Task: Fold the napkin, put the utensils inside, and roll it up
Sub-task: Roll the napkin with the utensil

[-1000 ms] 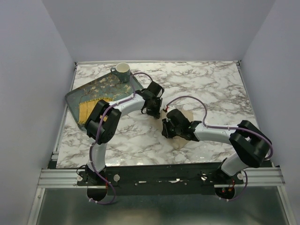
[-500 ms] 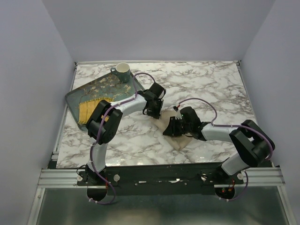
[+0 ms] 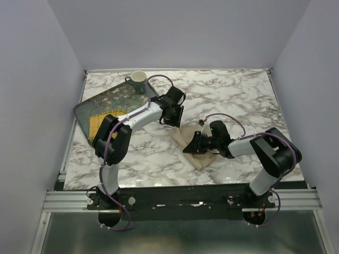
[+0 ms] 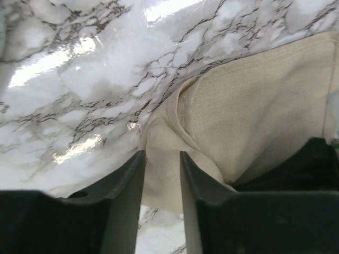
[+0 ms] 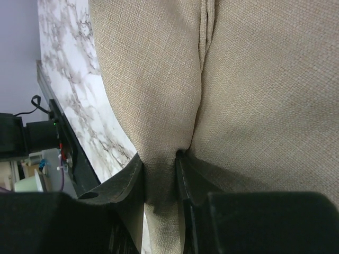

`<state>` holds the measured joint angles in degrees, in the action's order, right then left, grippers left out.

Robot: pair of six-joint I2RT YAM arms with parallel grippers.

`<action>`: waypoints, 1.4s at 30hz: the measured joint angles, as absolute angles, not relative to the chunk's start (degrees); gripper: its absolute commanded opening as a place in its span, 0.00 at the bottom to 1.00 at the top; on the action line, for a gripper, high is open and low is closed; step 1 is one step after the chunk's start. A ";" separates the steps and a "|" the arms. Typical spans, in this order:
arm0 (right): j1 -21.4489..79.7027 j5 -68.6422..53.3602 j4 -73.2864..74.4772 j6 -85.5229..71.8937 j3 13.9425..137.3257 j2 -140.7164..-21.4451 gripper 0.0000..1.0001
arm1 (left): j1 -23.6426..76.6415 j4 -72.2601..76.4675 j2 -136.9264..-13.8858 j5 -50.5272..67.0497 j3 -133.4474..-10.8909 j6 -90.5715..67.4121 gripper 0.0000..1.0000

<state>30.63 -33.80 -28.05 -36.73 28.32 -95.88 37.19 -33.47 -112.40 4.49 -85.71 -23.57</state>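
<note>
The beige napkin (image 3: pixel 186 135) lies crumpled on the marble table between both arms. My left gripper (image 3: pixel 172 122) is at its far left corner; in the left wrist view its jaws (image 4: pixel 161 154) are partly open above the napkin (image 4: pixel 249 106) with nothing between them. My right gripper (image 3: pixel 192 147) sits on the napkin's near side. In the right wrist view it (image 5: pixel 159 159) is shut on a pinched fold of the cloth (image 5: pixel 254 79). The spoon is not visible in any view.
A dark teal floral tray (image 3: pixel 114 98) lies at the back left with a yellow cloth (image 3: pixel 99 125) on it. A green mug (image 3: pixel 139 80) stands by the tray's far corner. The table's near edge rail runs just below the napkin.
My right gripper has turned almost in place with the fold in its jaws. My left gripper has shifted slightly farther back. The napkin is now held only by the right gripper.
</note>
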 measured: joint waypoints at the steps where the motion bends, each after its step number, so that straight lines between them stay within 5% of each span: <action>1: 30.37 -34.50 -28.93 -37.01 28.16 -96.36 0.08 | 37.19 -33.47 -111.37 4.43 -85.54 -23.53 0.47; 4: 29.41 -37.19 -31.33 -37.98 27.99 -98.48 0.08 | 36.95 -33.34 -106.19 4.23 -83.99 -23.55 0.50; 8: 28.38 -39.83 -34.20 -39.13 27.66 -100.14 0.07 | 36.93 -32.47 -97.36 4.73 -77.67 -25.76 0.66; 16: 27.68 -41.54 -35.29 -39.46 27.81 -100.88 0.08 | 36.95 -31.00 -94.94 8.14 -66.17 -42.63 0.68; 28: 27.68 -41.52 -28.42 -36.12 30.83 -99.83 0.09 | 40.62 -26.41 -104.60 8.58 -67.99 -53.60 0.66; 34: 27.68 -41.30 -25.65 -34.76 31.81 -99.33 0.11 | 41.15 -26.48 -107.87 7.05 -70.61 -55.02 0.54; 38: 28.21 -40.27 -22.81 -33.78 32.73 -98.59 0.15 | 41.69 -26.70 -108.99 5.08 -71.94 -55.46 0.22; 42: 29.06 -38.68 -18.52 -33.65 34.72 -98.21 0.26 | 42.65 -25.39 -110.37 4.99 -74.08 -56.42 0.00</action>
<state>29.06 -38.68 -18.52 -33.65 34.72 -98.21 42.65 -25.39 -110.37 4.99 -74.08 -56.42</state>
